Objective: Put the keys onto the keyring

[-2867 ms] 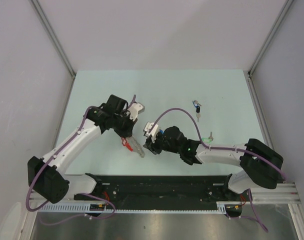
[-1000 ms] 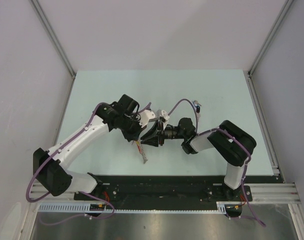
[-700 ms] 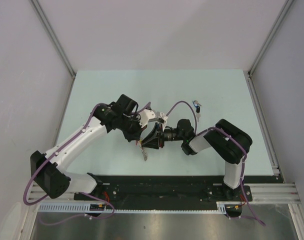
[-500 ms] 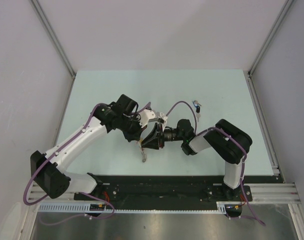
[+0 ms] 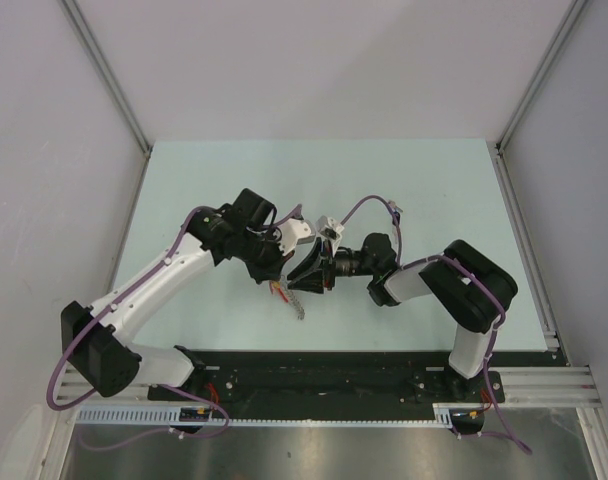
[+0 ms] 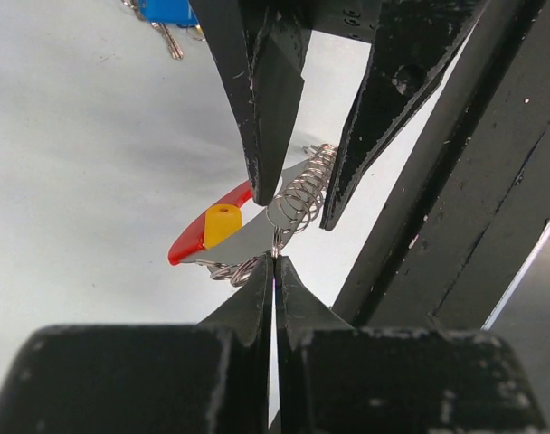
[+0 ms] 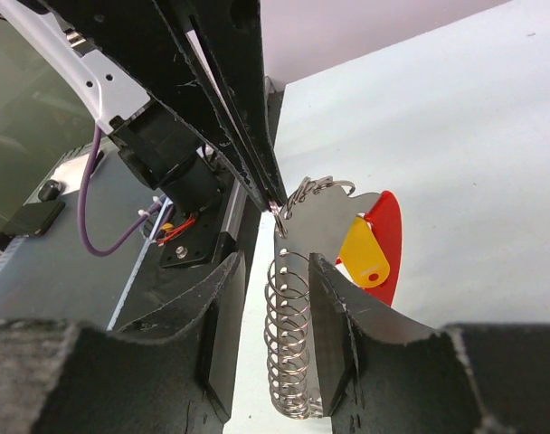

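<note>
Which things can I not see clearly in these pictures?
Top view: keyring too small; left tool and right tool cover its top.
Left wrist view: blue key cut by upper edge.
Right wrist view: red band partly hidden behind yellow key head and silver plate.

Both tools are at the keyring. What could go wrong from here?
1. The left tool pinches the keyring by one thin wire loop only. A tug from the right tool could pull it free.
2. The right tool's jaws straddle the keyring with a gap on one side. Closing off-centre may twist or squash it.
3. The two tools' tips sit very close and may collide.
</note>
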Motion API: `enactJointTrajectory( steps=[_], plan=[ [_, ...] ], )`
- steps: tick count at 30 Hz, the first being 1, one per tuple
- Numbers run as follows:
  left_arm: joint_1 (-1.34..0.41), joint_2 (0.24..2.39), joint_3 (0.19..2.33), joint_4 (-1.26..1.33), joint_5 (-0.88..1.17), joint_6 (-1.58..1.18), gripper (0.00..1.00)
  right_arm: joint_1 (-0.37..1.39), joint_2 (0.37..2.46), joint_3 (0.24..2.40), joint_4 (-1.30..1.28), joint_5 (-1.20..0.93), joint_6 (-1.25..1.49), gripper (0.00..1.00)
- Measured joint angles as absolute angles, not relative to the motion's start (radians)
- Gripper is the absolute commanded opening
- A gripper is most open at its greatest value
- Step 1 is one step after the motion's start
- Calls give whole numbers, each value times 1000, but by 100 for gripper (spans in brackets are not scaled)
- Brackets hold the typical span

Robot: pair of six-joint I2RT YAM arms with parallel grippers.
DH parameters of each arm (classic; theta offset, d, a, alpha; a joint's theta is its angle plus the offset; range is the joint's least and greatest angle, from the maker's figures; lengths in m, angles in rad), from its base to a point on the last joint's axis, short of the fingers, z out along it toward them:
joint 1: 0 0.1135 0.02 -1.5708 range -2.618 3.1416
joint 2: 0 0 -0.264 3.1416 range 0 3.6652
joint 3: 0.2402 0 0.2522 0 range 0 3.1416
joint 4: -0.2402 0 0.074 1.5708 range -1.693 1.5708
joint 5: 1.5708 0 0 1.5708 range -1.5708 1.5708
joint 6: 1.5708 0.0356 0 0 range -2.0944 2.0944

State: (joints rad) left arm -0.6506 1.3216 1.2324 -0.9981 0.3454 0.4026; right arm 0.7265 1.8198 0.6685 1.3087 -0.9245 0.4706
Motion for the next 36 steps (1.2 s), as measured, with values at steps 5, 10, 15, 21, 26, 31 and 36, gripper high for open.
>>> enactJointTrajectory(
  steps=[5, 10, 15, 21, 26, 31, 36],
  plan=[
    [-651, 1322, 1232, -996, 358, 411, 0, 727, 1818, 669, 1309, -925, 471, 39],
    [-656, 1324, 1232, -996, 373, 421, 0, 727, 1818, 671, 1309, -926, 471, 37],
    [-662, 1332, 1232, -997, 374, 427, 0, 727, 1818, 688, 1309, -930, 471, 34],
    [-667, 1335, 1232, -997, 375, 428, 0, 730, 1818, 701, 1309, -940, 474, 27],
    [-672, 1335, 1232, -997, 376, 428, 0, 732, 1818, 706, 1308, -959, 480, 15],
    [-672, 1335, 1232, -998, 379, 428, 2, 732, 1818, 710, 1308, -975, 484, 0],
    [-672, 1331, 1231, -994, 379, 426, 25, 731, 1818, 711, 1308, -981, 498, 0]
  ],
)
